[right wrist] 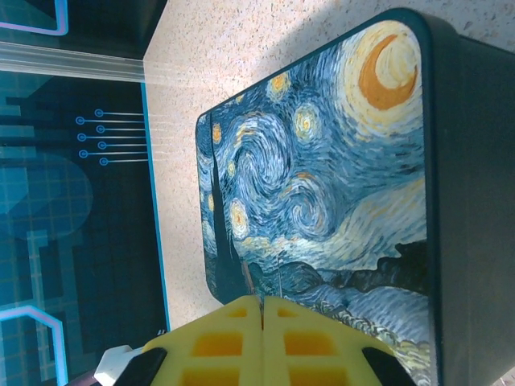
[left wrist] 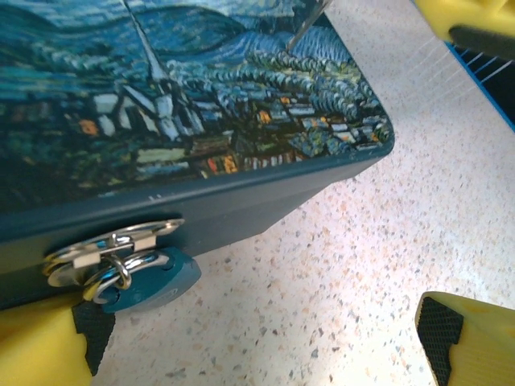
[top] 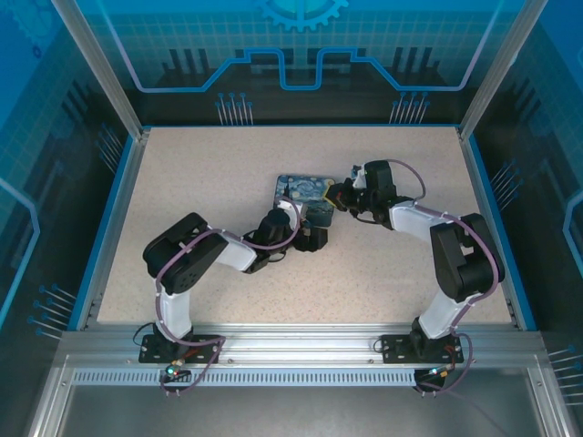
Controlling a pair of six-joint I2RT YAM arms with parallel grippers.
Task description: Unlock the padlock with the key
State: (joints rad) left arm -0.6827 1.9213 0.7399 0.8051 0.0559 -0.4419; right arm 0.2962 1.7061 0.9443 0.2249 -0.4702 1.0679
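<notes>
no readable text, on padlock (left wrist: 153, 289) or tin (left wrist: 201, 104)

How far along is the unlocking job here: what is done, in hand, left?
Done: nothing; the padlock hangs closed on the clasp of the tin. In hand: the right gripper, shut, seems to pinch the key above the lid; the open left gripper sits beside the padlock. Left: insert, turn, free the shackle.

Around me lies a pale speckled counter (top: 209, 182), evenly lit and edged by a blue rim (top: 108, 228). Slanting aluminium posts (top: 97, 64) carry see-through blue panels (top: 383, 55) printed with circuit lines and a gear emblem (top: 301, 11). Along my near edge runs an aluminium rail (top: 301, 341) with a slotted strip (top: 301, 376).
</notes>
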